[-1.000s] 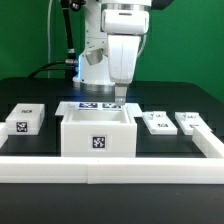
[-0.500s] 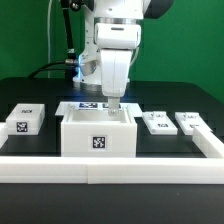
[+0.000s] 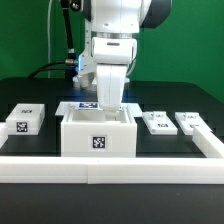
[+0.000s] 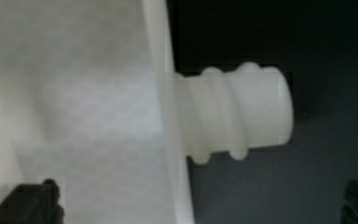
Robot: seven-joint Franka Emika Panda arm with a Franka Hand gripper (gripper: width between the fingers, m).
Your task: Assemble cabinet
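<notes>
You are bringing the end effector (image 3: 108,107) down. Against a second ago, it is sitting lower and further toward the exterior view's left, having dropped from above the cabinet (image 3: 75,140) to its rear wall. The cabinet itself is not shifting. It is standing open side up at the middle of the worktop (image 3: 170,95), just behind the rail (image 3: 110,168), with flat blocks (image 3: 25,121) lying well apart on either side.

In the wrist view the fingers (image 4: 34,200) are standing wide, one dark tip showing on each side of the white wall, and they are gripping nothing. A ribbed peg (image 4: 233,112) is projecting from that wall on the dark side.

Judgement: you are completing the approach and lining up a grasp on the wall. Closing is the step now due. Mind the peg, which is lying close to the finger path.
</notes>
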